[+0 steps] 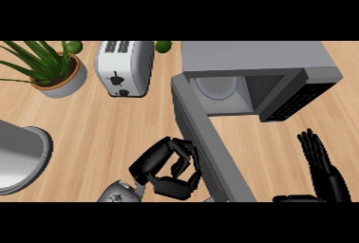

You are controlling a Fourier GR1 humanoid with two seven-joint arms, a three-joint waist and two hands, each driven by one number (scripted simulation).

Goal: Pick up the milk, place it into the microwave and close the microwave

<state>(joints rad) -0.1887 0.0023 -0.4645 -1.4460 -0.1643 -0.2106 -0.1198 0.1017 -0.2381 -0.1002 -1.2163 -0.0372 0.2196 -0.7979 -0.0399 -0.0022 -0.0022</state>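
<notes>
White and round, a plate lies at the back of the microwave. That is all I can see inside. I cannot make out the milk anywhere. It may be deep in the box where the wall hides it, or somewhere outside the box, so I cannot tell if that step is done.

The microwave door is wide open. It sticks out long and grey toward the robot. It has to be open so that things can go in, and it must be swung shut at the end.

The left hand is right beside the outer side of the door, low down, and it seems to touch it. Its fingers are curled up, and I see nothing in them, only the wood behind. It may be there for the milk or for the door; I cannot tell which, because I do not know if the milk still has to go into the box.

The right hand is down in the right corner. Its fingers are straight and point up. It holds nothing and just rests, out of the door's way.

Farther off on the wooden counter stand a toaster and a green plant in a pot. A big grey round pot sits at the left edge. None of them are in the door's way.
</notes>
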